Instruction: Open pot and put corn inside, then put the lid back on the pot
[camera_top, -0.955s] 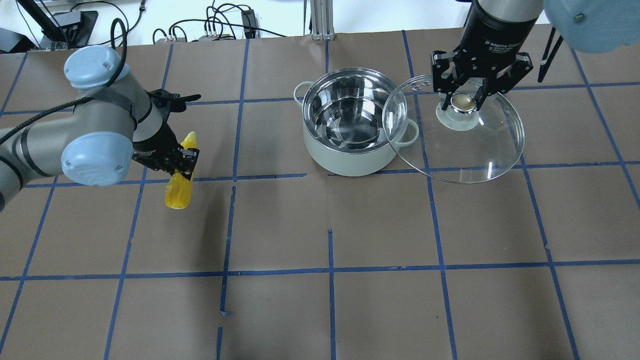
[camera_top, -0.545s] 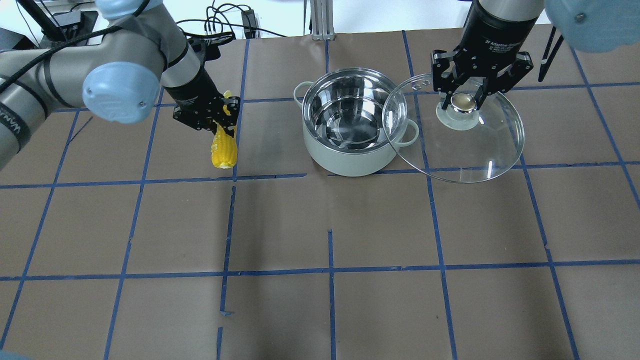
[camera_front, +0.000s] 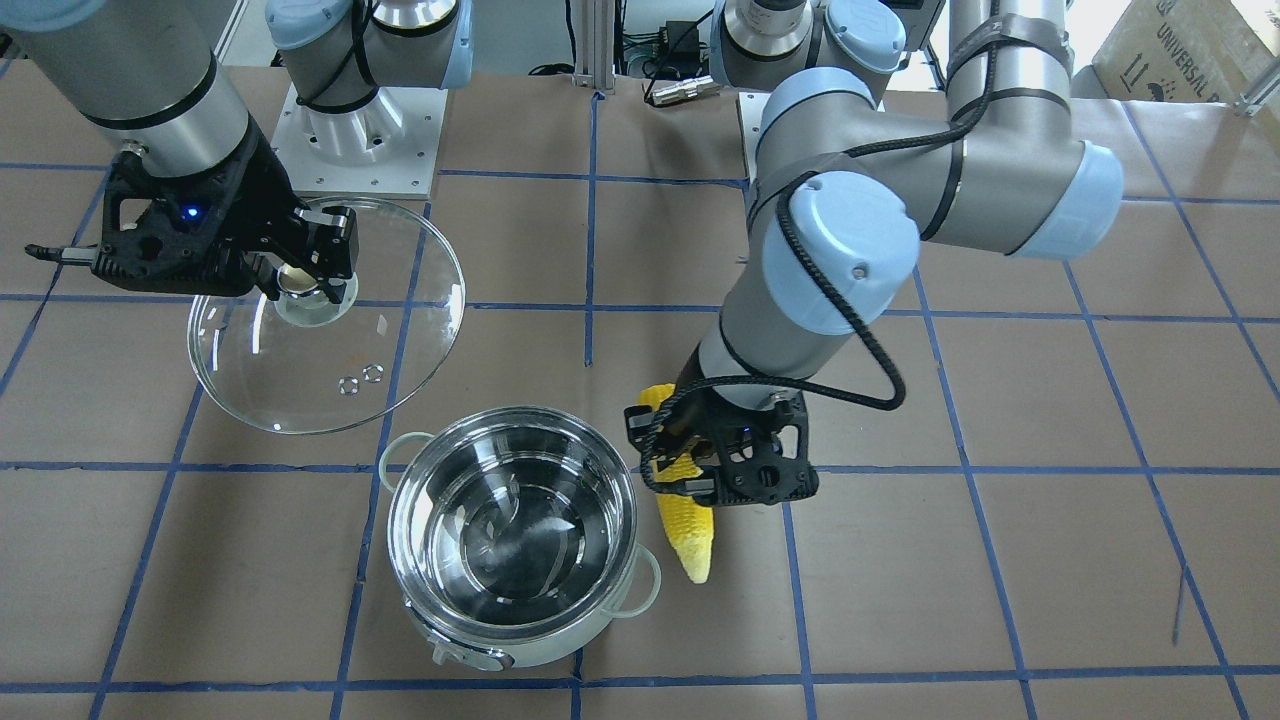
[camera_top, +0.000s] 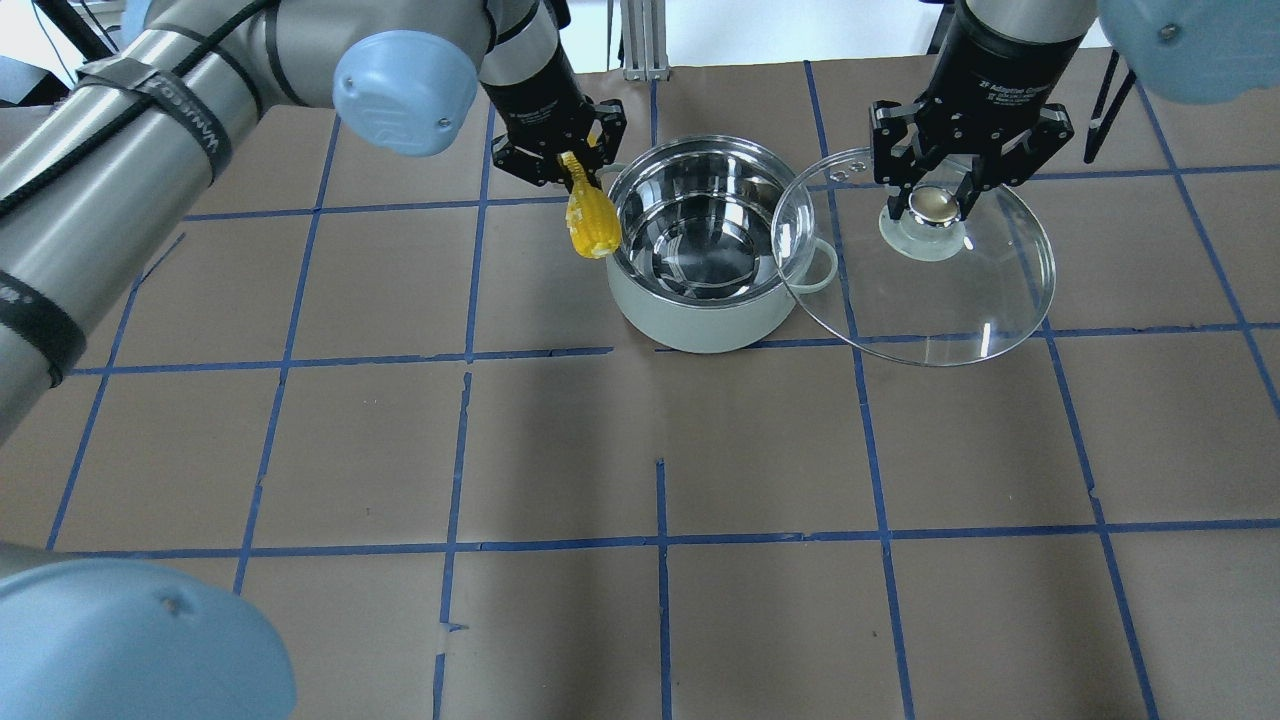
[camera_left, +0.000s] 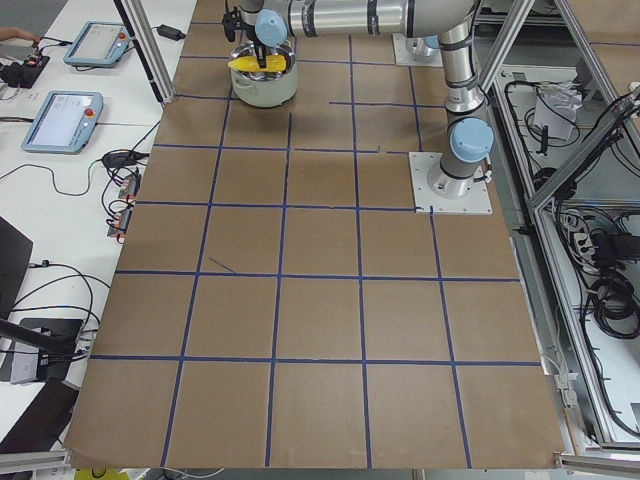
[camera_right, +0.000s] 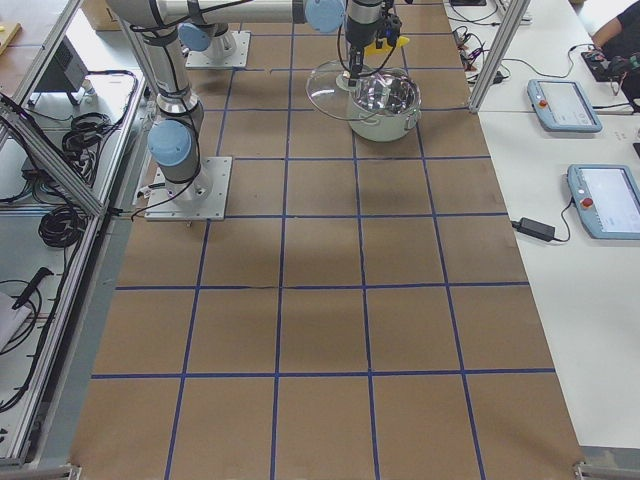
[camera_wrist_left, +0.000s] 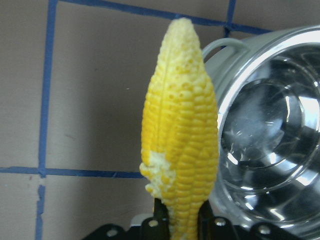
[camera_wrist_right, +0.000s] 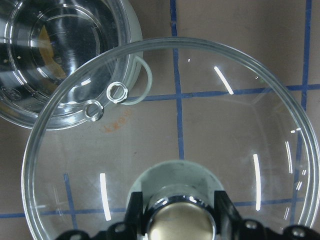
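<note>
The pot (camera_top: 700, 245) stands open on the table, its shiny steel inside empty; it also shows in the front view (camera_front: 515, 535). My left gripper (camera_top: 570, 165) is shut on the yellow corn (camera_top: 590, 222) and holds it in the air at the pot's left rim, tip pointing away from the robot (camera_front: 685, 520). The left wrist view shows the corn (camera_wrist_left: 181, 140) beside the pot (camera_wrist_left: 270, 150). My right gripper (camera_top: 935, 200) is shut on the knob of the glass lid (camera_top: 940, 300), held just right of the pot, its edge overlapping the pot's rim (camera_wrist_right: 165, 130).
The table (camera_top: 640, 500) is covered in brown paper with a blue tape grid. Cables and boxes lie beyond the far edge (camera_top: 430, 50). The robot bases (camera_front: 360, 120) stand at the near side. Tablets lie on side benches (camera_right: 565, 100).
My left arm has carried the corn rightward, from the table's left part to the pot's left rim. The right gripper and lid have stayed nearly in place.
</note>
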